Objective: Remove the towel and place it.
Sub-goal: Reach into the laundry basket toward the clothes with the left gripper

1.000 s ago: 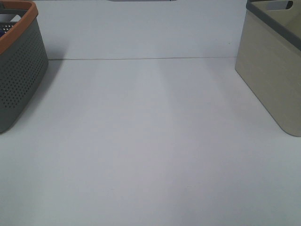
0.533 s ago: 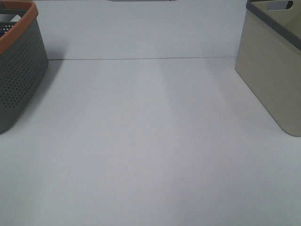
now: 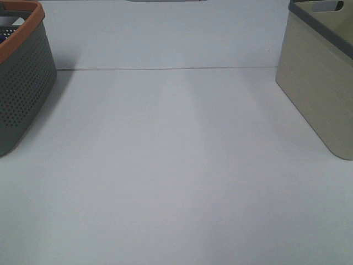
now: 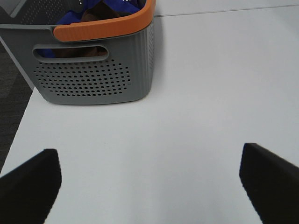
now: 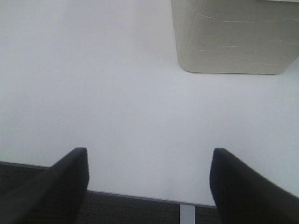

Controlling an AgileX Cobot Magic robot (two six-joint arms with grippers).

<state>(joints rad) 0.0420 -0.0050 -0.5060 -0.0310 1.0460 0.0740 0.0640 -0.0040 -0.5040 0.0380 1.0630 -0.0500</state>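
The towel shows as dark reddish-brown cloth inside the grey perforated basket with an orange rim; I see it through the handle slot and under a blue cloth. My left gripper hovers open over the white table, short of the basket, with nothing between its fingers. At the table's near edge, my right gripper is open and empty, facing a beige bin. Neither gripper appears in the exterior high view.
In the exterior high view the grey basket stands at the far left and the beige bin with a dark rim at the far right. The white table lies between them. Dark floor lies beyond the table's near edge.
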